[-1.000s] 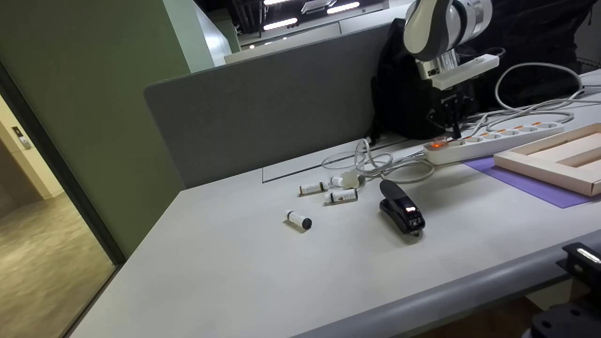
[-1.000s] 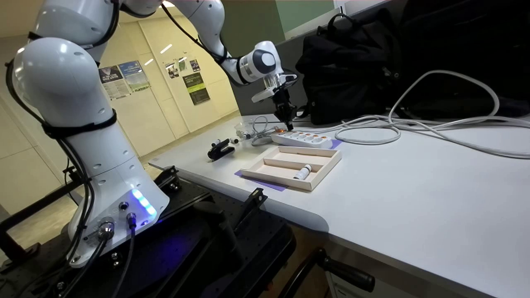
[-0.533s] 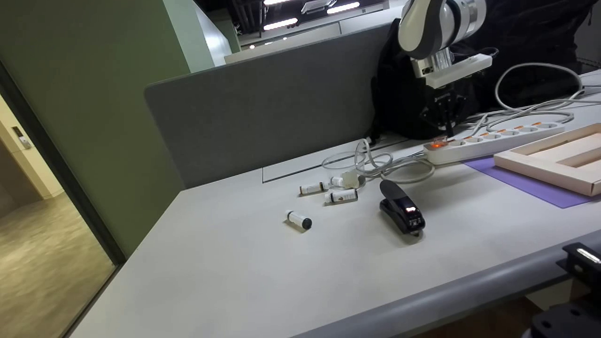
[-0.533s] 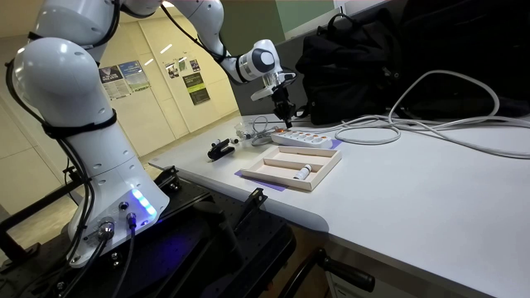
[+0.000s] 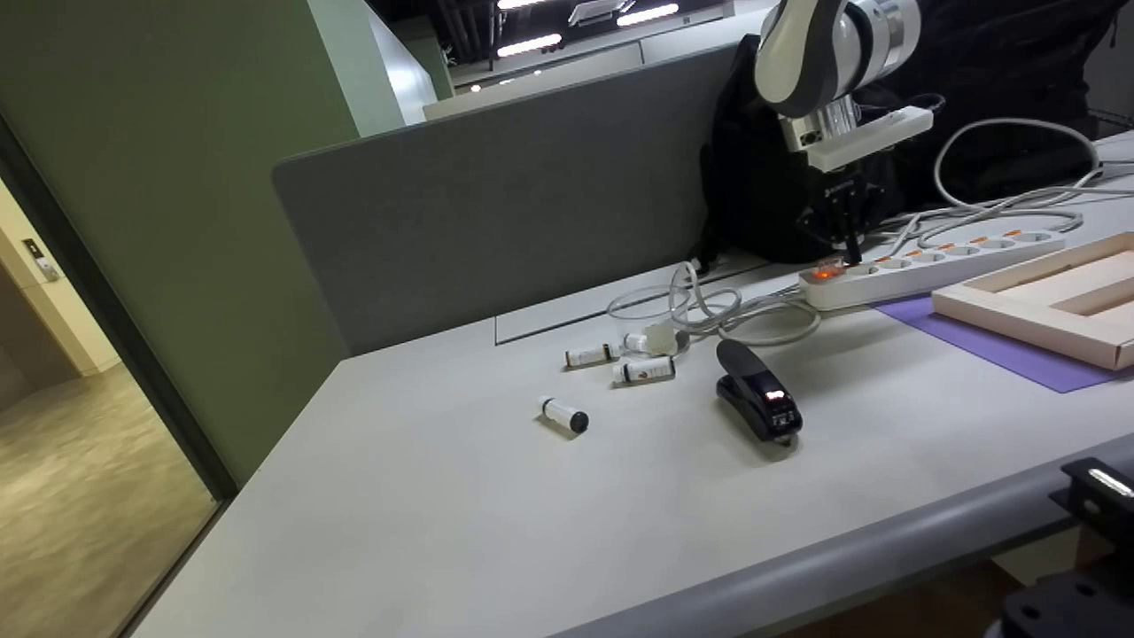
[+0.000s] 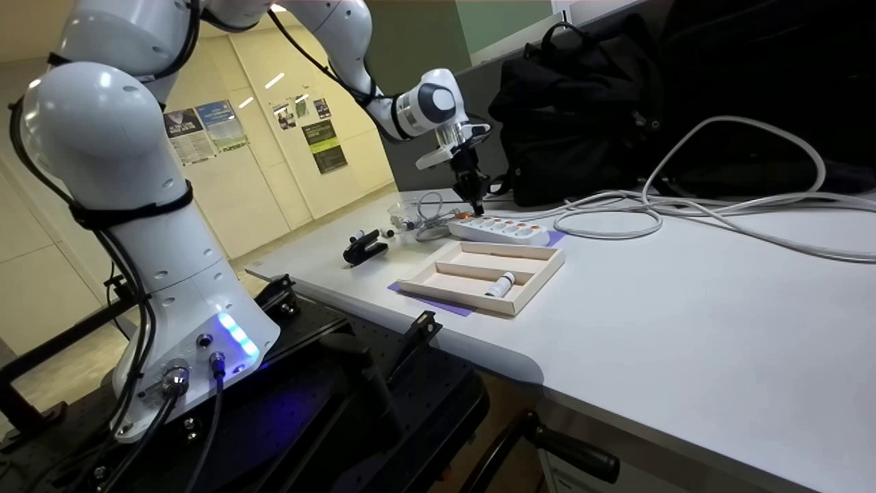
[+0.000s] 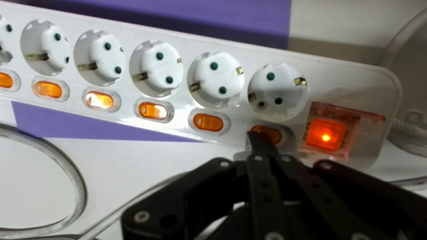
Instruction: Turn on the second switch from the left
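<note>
The white power strip (image 5: pixel 939 280) lies on the table in both exterior views (image 6: pixel 496 231); in the wrist view (image 7: pixel 337 76) a row of orange rocker switches runs along it. The second switch from the left (image 7: pixel 274 134), as ordered in an exterior view, is the orange rocker beside the glowing red square switch (image 7: pixel 325 135). It looks dull, and its left part in the wrist view is hidden by my fingertip. My gripper (image 7: pixel 262 141) has its fingers together with nothing between them. Its tip (image 5: pixel 853 260) points down at this rocker; whether it touches is unclear.
A wooden tray (image 6: pixel 456 296) holding a white vial (image 6: pixel 501 285) sits on a purple sheet (image 5: pixel 1001 354) beside the strip. A black device (image 5: pixel 757 394) and several vials (image 5: pixel 645 369) lie nearby. Cables (image 6: pixel 609 233) and black backpacks (image 6: pixel 575 123) are behind.
In an exterior view my gripper first shifted left and slightly up, then came back down a little with its tip at the switch. The other things stay put.
</note>
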Robot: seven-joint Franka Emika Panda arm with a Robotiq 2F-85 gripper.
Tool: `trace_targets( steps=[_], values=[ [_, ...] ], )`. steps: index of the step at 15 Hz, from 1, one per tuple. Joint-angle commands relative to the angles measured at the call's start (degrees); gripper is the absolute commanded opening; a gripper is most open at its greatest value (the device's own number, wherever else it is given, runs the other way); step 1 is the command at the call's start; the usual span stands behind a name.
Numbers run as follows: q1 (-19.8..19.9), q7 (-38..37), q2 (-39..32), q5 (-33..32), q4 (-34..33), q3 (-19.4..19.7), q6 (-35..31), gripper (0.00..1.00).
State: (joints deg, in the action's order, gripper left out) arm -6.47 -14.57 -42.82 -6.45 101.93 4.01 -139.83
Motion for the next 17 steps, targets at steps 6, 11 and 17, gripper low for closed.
trace_targets(
  steps=[6, 11, 17],
  values=[
    [-0.9, -2.1, -2.4, -0.7, -0.7, 2.7, 1.2, 0.00],
    [0.2, 0.4, 2.1, 1.2, -1.5, 1.0, 3.7, 0.00],
    [0.2, 2.4, 5.6, 1.4, -2.2, -0.5, 5.8, 0.15]
  ],
)
